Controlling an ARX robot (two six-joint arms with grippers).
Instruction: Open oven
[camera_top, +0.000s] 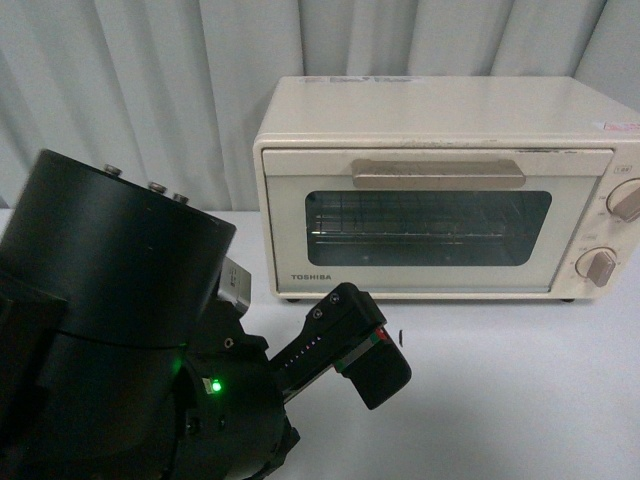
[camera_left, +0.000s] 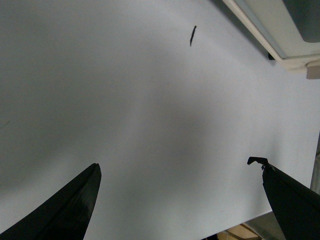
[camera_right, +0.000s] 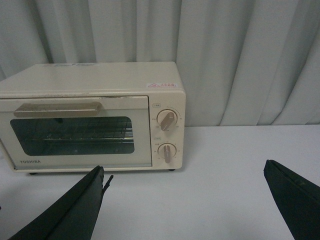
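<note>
On smooth table (camera_top: 500, 400) sits boxy cream oven (camera_top: 440, 110).

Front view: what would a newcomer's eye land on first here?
The cream oven at the back of the white table, its door shut under the tan bar handle. Then the bulky black left arm filling the lower left foreground, short of the oven. In the wrist views, both the left gripper and right gripper are open and empty.

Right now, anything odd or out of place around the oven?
Only a small dark mark on the white table in front of the closed oven; cannot tell what it is. Nothing spilled or askew.
</note>
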